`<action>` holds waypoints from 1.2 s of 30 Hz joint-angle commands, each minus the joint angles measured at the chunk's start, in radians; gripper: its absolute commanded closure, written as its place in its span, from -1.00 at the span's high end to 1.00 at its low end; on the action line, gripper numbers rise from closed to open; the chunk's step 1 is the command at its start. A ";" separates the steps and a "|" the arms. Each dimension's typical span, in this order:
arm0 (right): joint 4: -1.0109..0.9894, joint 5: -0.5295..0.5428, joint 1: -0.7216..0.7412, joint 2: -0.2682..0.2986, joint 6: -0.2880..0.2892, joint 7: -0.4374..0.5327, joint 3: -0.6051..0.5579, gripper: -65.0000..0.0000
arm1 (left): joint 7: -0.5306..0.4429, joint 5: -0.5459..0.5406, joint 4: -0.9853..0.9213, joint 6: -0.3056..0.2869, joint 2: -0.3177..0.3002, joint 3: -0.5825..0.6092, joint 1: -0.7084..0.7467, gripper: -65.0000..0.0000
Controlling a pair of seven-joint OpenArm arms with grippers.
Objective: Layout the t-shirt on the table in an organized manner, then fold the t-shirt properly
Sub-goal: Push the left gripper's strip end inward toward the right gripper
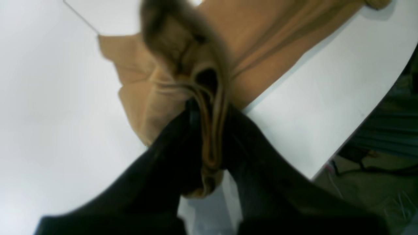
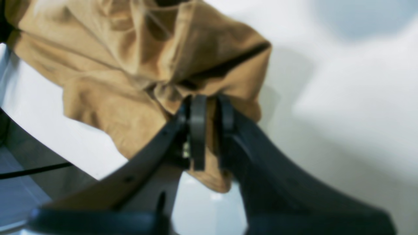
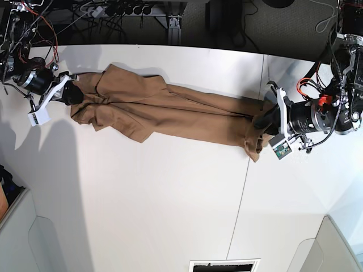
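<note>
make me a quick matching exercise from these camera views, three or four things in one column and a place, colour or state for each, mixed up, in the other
Things:
1. t-shirt
2. table
3. left gripper
4. right gripper

Descriptions:
A. white with a thin dark seam
B. clamped on cloth at the base view's right
C. tan-brown, stretched into a long band
D. clamped on cloth at the base view's left

Pairs: 1-C, 2-A, 3-B, 4-D

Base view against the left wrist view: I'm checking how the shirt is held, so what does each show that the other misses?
Only the base view shows the right pincer and the t-shirt stretched between both arms. Only the left wrist view shows cloth bunched between the left pincer fingers. Both show the tan shirt on the white table.
</note>
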 commanded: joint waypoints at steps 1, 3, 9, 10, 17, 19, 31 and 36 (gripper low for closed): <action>0.013 -0.001 0.010 0.014 0.001 0.016 0.007 -0.78 | -0.027 -0.014 0.005 0.002 -0.007 -0.009 -0.028 -1.00; 0.013 -0.015 0.007 0.014 0.000 0.015 0.007 -0.78 | -0.034 -0.018 -0.014 0.001 0.011 -0.008 -0.039 -1.00; 0.013 -0.018 0.007 0.014 0.000 0.020 0.007 -0.78 | -0.036 -0.018 -0.045 -0.004 0.063 0.008 -0.063 -0.78; 0.013 -0.018 0.008 0.014 0.000 0.020 0.007 -0.78 | -0.036 -0.018 -0.045 -0.004 0.071 0.014 -0.064 -0.62; 0.013 -0.018 0.005 0.014 0.000 0.019 0.007 -0.78 | -0.078 -0.024 -0.045 -0.004 0.122 0.027 -0.071 0.16; 0.013 -0.018 0.005 0.014 0.000 0.019 0.007 -0.78 | -0.077 -0.043 -0.045 -0.004 0.129 0.035 -0.071 0.16; 0.016 -0.018 0.008 0.014 0.000 0.021 0.035 -0.78 | -0.079 0.047 -0.046 -0.002 0.148 0.046 -0.098 0.15; 0.046 0.002 0.008 0.021 0.000 0.021 0.173 -0.78 | -0.077 0.051 -0.047 0.019 0.110 0.003 -0.098 0.15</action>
